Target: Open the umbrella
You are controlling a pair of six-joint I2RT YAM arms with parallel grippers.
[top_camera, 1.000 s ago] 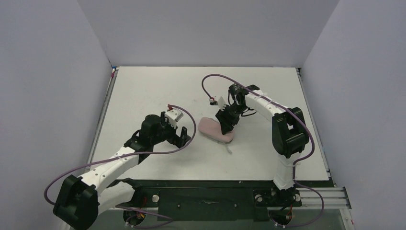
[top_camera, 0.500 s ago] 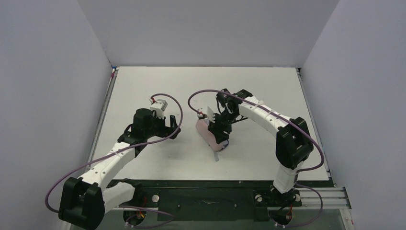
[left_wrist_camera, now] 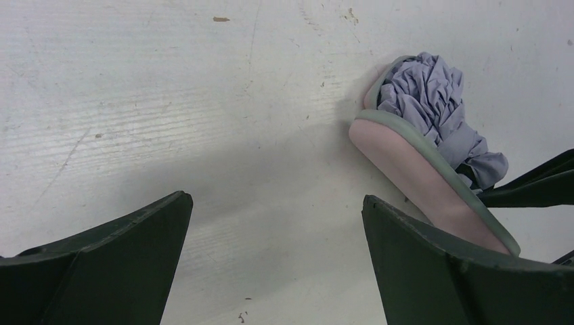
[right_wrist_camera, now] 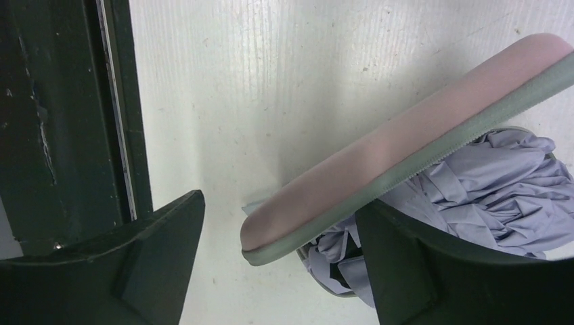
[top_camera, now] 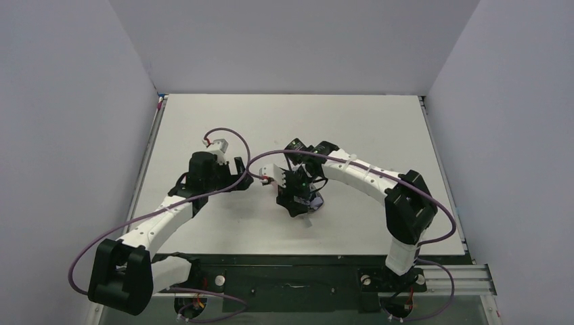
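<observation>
The pink-beige capsule case (left_wrist_camera: 423, 186) lies open on the white table with a grey-green rim. The umbrella (left_wrist_camera: 426, 95), crumpled lilac fabric, is stuffed inside it, still folded; it also shows in the right wrist view (right_wrist_camera: 501, 179). My right gripper (right_wrist_camera: 281, 223) is open and straddles the case lid (right_wrist_camera: 406, 139), one finger (right_wrist_camera: 447, 271) under the lid against the fabric. In the top view the right gripper (top_camera: 296, 198) covers most of the case. My left gripper (left_wrist_camera: 275, 200) is open and empty, just left of the case; in the top view it (top_camera: 241, 177) faces the case.
A dark strip with a metal edge (right_wrist_camera: 61, 122) runs down the left of the right wrist view. Purple cables (top_camera: 260, 159) loop over both wrists between the two grippers. Grey walls stand on three sides of the white table (top_camera: 379, 128).
My right gripper has moved left and toward the near edge, turning the case with it. My left gripper has swung away from the near edge and now points at the case.
</observation>
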